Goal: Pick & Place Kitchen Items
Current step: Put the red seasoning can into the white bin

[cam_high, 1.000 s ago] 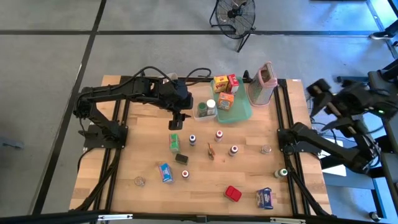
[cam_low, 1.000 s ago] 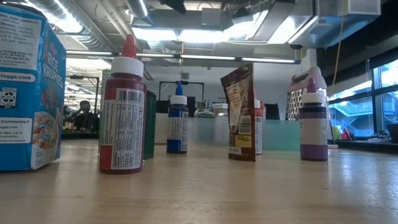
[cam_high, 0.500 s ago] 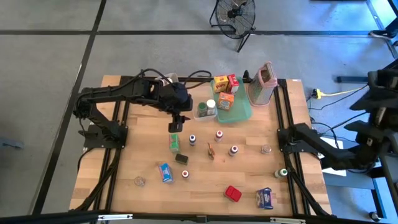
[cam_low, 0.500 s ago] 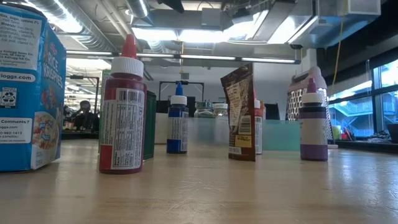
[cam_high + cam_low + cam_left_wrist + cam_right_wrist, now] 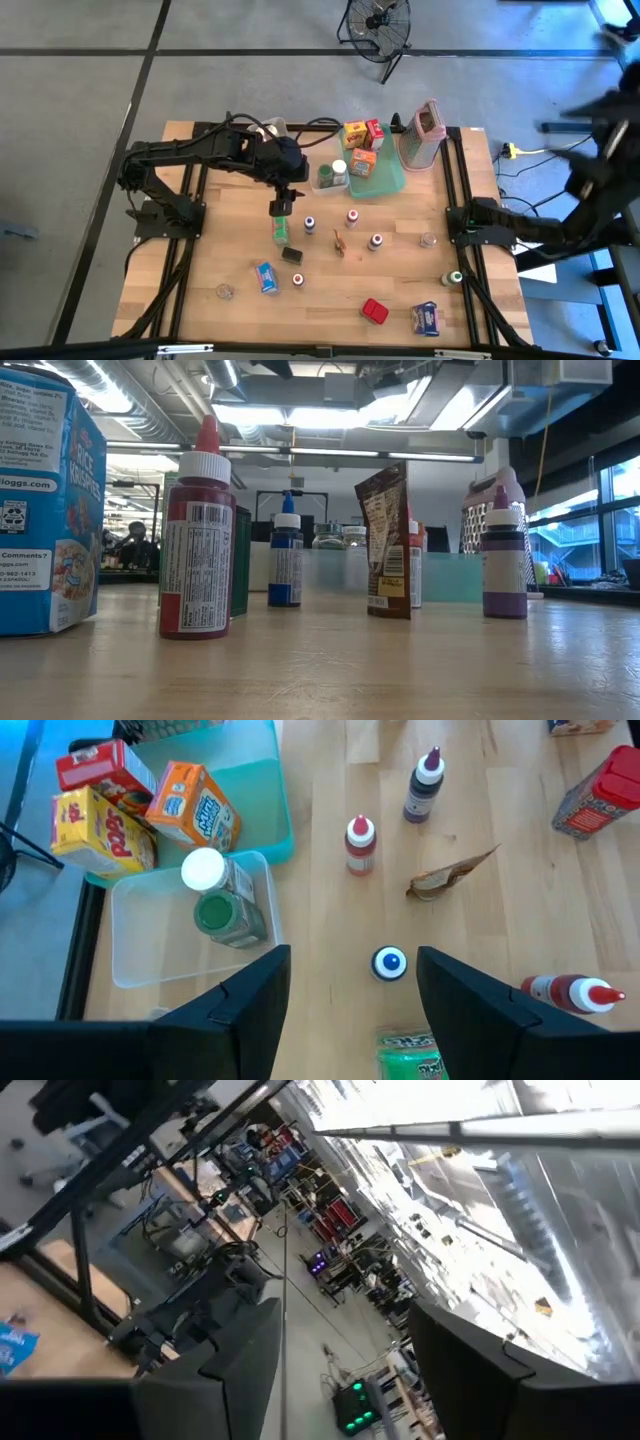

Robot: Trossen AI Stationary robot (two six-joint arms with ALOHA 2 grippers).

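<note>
The table (image 5: 200, 300) carries a loose scatter of kitchen items, most of them between its centre and 6 o'clock, with the teal tray (image 5: 390, 180) and clear bin (image 5: 318, 186) up at 12 o'clock. The left gripper (image 5: 282, 206) hangs just left of centre with its fingers spread and nothing between them, directly over the green packet (image 5: 280, 230) and the blue-capped bottle (image 5: 389, 962). The green packet looks like the step in hand: a straight drop with the jaws straddling its narrow sides should do it, keeping clear of that blue-capped bottle just beside it at 3 o'clock. The route from there to the tray at 1 o'clock is short and open, apart from the bin holding a white-capped jar and a green-capped one. The right gripper (image 5: 340, 1370) is raised off the table's 3 o'clock edge, jaws apart and empty, pointing out into the room. The red box (image 5: 374, 311) and blue packet (image 5: 427, 319) sit close to the 6 o'clock edge.
</note>
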